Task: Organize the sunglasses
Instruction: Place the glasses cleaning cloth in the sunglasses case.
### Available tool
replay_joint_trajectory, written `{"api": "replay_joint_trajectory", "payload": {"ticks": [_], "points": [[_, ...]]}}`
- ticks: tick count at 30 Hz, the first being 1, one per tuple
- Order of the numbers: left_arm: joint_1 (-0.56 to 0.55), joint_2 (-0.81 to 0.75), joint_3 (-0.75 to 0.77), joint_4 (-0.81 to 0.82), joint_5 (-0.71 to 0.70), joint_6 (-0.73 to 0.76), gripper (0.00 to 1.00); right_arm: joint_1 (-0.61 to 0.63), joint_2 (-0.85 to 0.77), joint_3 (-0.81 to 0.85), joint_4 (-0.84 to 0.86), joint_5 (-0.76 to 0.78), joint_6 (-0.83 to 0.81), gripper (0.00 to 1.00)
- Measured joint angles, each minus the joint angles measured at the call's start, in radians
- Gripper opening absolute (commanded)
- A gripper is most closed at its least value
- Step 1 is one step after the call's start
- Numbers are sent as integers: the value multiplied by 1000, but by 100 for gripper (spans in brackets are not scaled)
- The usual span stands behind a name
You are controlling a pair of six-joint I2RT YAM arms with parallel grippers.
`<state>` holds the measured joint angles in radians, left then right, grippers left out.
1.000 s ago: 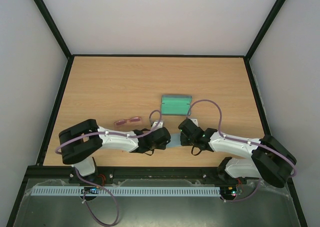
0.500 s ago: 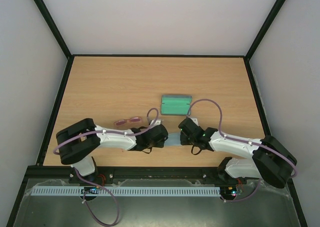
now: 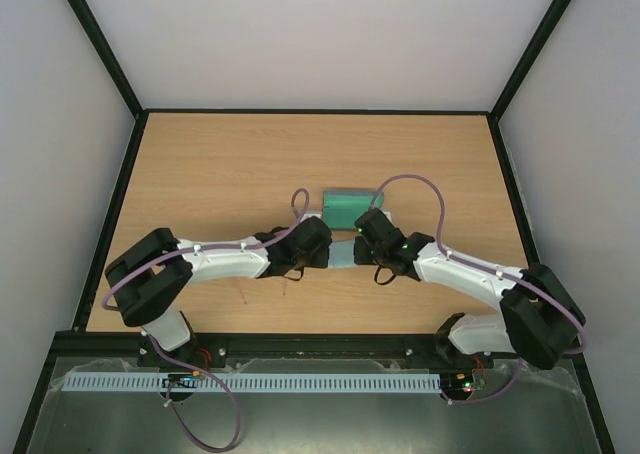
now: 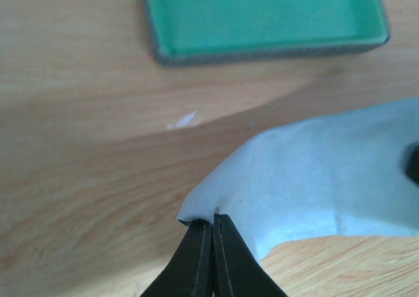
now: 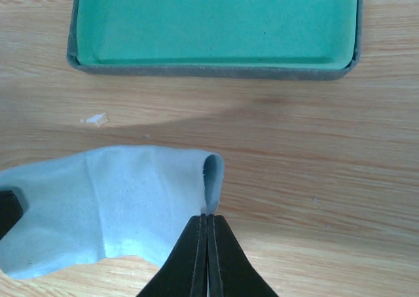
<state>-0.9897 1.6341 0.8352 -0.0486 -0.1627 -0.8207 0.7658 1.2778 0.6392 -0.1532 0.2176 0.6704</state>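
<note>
Only the temple tips of the sunglasses show in the top view; my left arm lies over the spot to the left of the cloth. A light blue cloth (image 3: 343,253) hangs stretched between my two grippers, just in front of the open grey case with green lining (image 3: 347,206). My left gripper (image 4: 213,222) is shut on the cloth's (image 4: 314,179) left corner. My right gripper (image 5: 207,217) is shut on a folded edge of the cloth (image 5: 118,205). In the top view the left gripper (image 3: 326,251) and right gripper (image 3: 360,247) face each other closely. The case (image 5: 216,22) lies open, nothing in it.
A small white speck (image 5: 96,119) lies on the wooden table (image 3: 220,174) between cloth and case. Black frame rails (image 3: 318,111) border the table on the far side and both flanks. The cables loop above both wrists.
Both arms have moved away from me toward the case, carrying the cloth up off the table. The left arm now covers most of the sunglasses, which showed earlier.
</note>
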Motion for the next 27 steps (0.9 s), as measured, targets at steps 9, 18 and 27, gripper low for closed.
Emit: {"api": "replay_joint_trajectory", "payload": {"ticks": [9,18,27], "points": [[92,8,129,-34,30,85,3,-115,51,90,-17,-35,-66,1],[159,121,274,-47,58,150,3,-196,147,218,-37,-55,-127,1],[199,225,325,-49,79,175,2,-257,267,280,-38,-76,-174,1]]}}
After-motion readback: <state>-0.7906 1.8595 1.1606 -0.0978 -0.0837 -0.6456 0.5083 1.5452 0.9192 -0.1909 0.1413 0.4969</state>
